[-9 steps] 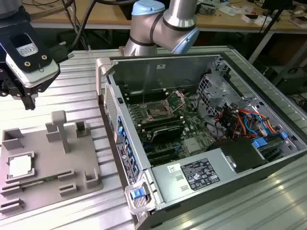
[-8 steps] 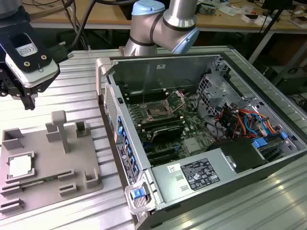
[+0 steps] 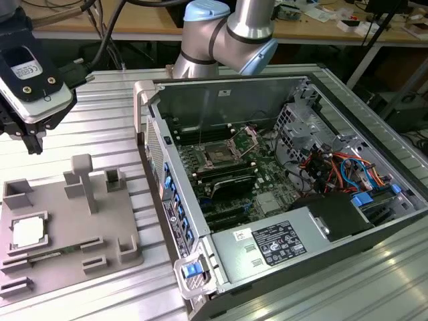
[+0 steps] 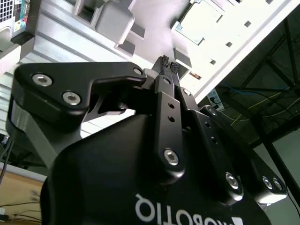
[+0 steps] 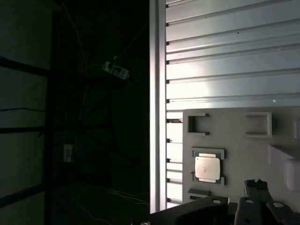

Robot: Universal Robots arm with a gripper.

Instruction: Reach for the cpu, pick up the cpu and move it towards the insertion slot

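Gripper (image 4: 169, 64) fingers together, empty; cpu (image 5: 207, 168) flat, silver top up, in tray (image 5: 234, 136).

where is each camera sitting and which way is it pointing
Exterior view: off the arm, looking down on the grey tray holding the cpu and the open computer case; the arm and gripper show.
Second wrist view: on the wrist, looking along the gripper toward the tray.
First wrist view: on the wrist, looking at the cpu in the tray; part of the gripper shows.
Shared: all three show the tray and gripper.
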